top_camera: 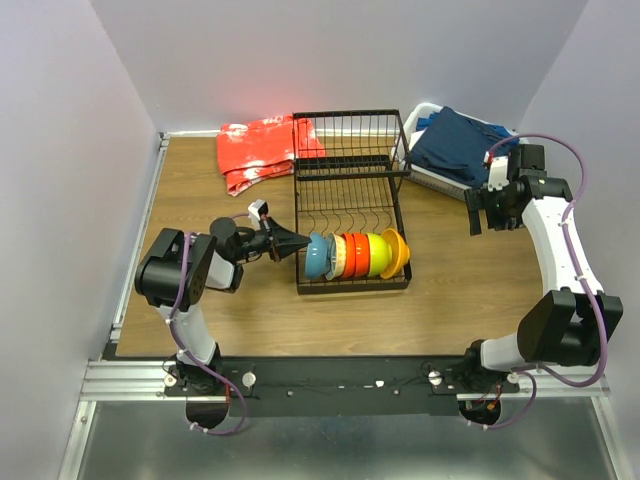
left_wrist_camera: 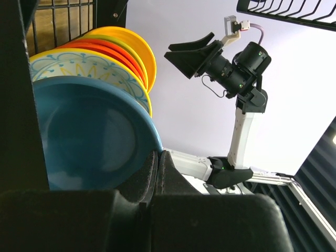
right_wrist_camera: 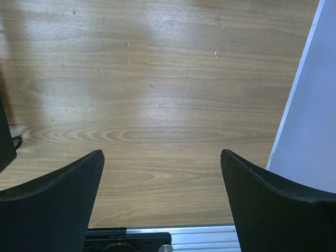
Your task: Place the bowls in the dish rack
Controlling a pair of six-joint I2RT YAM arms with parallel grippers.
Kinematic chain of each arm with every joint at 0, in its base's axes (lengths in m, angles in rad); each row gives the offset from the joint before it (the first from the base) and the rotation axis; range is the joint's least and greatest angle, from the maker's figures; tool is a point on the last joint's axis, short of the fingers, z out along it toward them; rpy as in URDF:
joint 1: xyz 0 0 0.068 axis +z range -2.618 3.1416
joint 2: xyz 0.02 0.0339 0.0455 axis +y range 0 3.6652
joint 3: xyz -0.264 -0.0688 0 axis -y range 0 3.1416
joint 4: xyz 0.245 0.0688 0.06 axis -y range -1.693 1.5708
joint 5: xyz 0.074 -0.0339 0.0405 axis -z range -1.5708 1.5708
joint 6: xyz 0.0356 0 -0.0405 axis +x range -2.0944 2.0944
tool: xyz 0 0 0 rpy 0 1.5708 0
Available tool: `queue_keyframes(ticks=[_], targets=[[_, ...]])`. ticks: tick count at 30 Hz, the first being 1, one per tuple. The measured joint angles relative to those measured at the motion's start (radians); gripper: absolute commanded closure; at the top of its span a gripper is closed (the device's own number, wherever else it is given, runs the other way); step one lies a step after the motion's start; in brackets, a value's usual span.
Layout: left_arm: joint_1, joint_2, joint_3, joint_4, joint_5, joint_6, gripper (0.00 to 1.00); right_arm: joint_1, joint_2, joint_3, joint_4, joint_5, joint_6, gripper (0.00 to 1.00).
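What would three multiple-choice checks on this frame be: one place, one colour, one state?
1. The round coloured bowls stand: A) on the red cloth B) on edge in the black wire dish rack C) in the white plastic basket.
2. Bowl nearest the left end effector: A) blue B) green C) red.
3. Right end effector: A) shut on a bowl B) open, empty C) shut on cloth.
Key: 1B, row fills the rack's near slots; 2A, blue bowl beside its shut tips; 3B, fingers apart over wooden table.
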Motion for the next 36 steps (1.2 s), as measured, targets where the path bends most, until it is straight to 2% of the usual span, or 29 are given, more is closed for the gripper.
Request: queue_keyframes(ticks=[8,10,12,15,18,26,29,33,36], targets=[[0.063,0.0,-0.02,0.0,0.0,0.038,1.0,0.0,0.0,0.0,0.0,0.005,-0.003,0.0],[0.073,0.0,-0.024,0.0,0.0,0.045,0.92,0.0,0.0,0.0,0.0,0.006,-0.005,0.0],[0.072,0.0,-0.025,0.0,0.0,0.053,0.78,0.0,0.0,0.0,0.0,0.006,-0.006,0.0],[0.071,0.0,-0.024,0.001,0.001,0.066,0.63,0.0,0.0,0.0,0.0,0.006,-0.007,0.0],[0.071,-0.001,-0.024,-0.004,0.002,0.084,0.59,0.0,0.0,0.0,0.0,0.006,-0.007,0.0],[0.071,-0.086,-0.008,-0.015,0.031,0.156,0.57,0.0,0.001,0.002,0.001,0.006,-0.006,0.0],[0.071,-0.181,0.027,-0.118,0.047,0.308,0.56,0.0,0.001,0.006,0.002,0.006,-0.006,0.0],[0.068,-0.324,0.166,-0.513,0.054,0.677,0.62,0.0,0.001,0.007,0.007,0.005,-0.006,0.0],[0.065,-0.352,0.209,-0.648,0.057,0.812,0.62,0.0,0.0,0.007,0.013,0.004,-0.005,0.0]])
